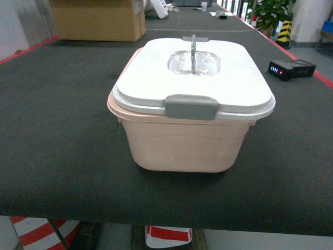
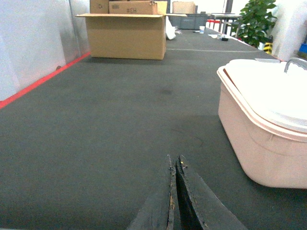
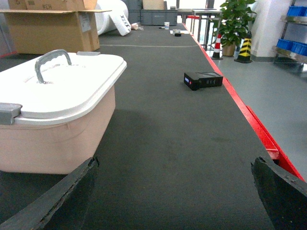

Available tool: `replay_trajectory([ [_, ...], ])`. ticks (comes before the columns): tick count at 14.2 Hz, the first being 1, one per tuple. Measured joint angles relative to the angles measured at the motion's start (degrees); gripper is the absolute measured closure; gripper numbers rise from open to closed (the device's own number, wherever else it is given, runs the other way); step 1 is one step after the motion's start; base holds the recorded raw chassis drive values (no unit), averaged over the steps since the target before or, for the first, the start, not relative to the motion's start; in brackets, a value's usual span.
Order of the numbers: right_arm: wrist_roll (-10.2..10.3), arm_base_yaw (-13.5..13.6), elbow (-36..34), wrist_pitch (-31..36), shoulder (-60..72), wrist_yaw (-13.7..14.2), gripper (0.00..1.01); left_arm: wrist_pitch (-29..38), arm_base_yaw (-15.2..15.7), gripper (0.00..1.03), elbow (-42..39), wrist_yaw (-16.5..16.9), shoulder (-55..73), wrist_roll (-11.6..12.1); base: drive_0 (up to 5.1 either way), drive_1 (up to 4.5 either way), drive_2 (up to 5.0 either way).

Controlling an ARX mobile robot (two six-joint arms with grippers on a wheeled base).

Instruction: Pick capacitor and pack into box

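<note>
The box (image 1: 182, 143) is a pale pink tub in the middle of the dark table, its white lid (image 1: 208, 86) on and its grey front latch (image 1: 191, 107) down. It also shows at the right of the left wrist view as the box (image 2: 254, 143), and at the left of the right wrist view as the box (image 3: 53, 139). My left gripper (image 2: 174, 159) is shut with nothing in it, low over the mat left of the box. My right gripper (image 3: 175, 163) is open wide and empty, right of the box. No capacitor is in view. Neither gripper shows in the head view.
A brown cardboard box (image 1: 99, 21) stands at the far left of the table. A black battery pack with blue lights (image 1: 291, 69) lies at the right near the red table edge (image 3: 249, 115). A potted plant (image 3: 235, 24) and blue bins (image 3: 293, 45) stand beyond the table.
</note>
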Motion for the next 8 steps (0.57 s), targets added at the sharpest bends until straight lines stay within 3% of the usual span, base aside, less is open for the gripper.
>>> replay_trajectory([
  [1, 0.00, 0.00, 0.00, 0.00, 0.00, 0.00, 0.03, -2.54, 0.00, 1.01, 0.00, 0.00, -2.69, 0.00, 0.0, 0.00, 0.0],
  [3, -0.02, 0.00, 0.00, 0.04, 0.00, -0.04, 0.03, -14.82, 0.00, 1.01, 0.15, -0.15, -14.32, 0.00, 0.0, 0.00, 0.0],
  [6, -0.02, 0.00, 0.00, 0.02, 0.00, 0.00, 0.03, -15.10, 0.04, 1.00, 0.02, 0.04, -14.32, -0.02, 0.0, 0.00, 0.0],
  [8, -0.02, 0.00, 0.00, 0.00, 0.00, 0.00, 0.03, -15.08, 0.04, 0.82, 0.02, 0.00, -14.32, 0.00, 0.0, 0.00, 0.0],
])
